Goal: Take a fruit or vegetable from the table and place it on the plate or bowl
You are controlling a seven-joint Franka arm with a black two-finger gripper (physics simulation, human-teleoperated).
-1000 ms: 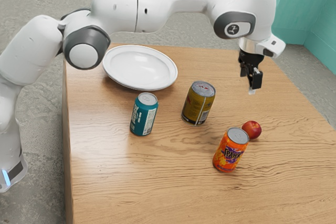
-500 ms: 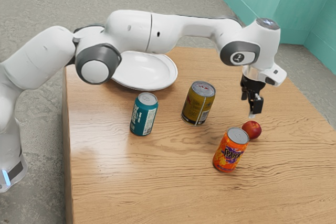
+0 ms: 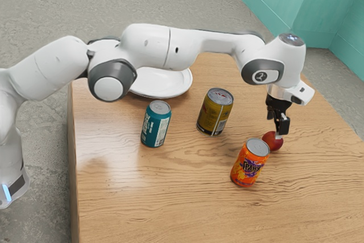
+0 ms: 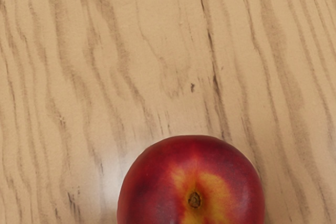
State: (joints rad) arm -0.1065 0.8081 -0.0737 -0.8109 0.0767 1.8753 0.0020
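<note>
Conceivably the nectarine (image 3: pixel 272 142) just beneath the gripper (image 3: pixel 281 131), whose opening I cannot tell, rolls toward the nearby orange can (image 3: pixel 249 164) if clipped off-centre.

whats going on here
A robot arm holds its gripper right down at the red fruit, which lies on the table next to the orange can, not yet lifted. The wrist view looks straight down at the fruit's stem end. The plate sits at the table's far side, partly behind the arm, with a teal can and a yellow can between it and the fruit.
</note>
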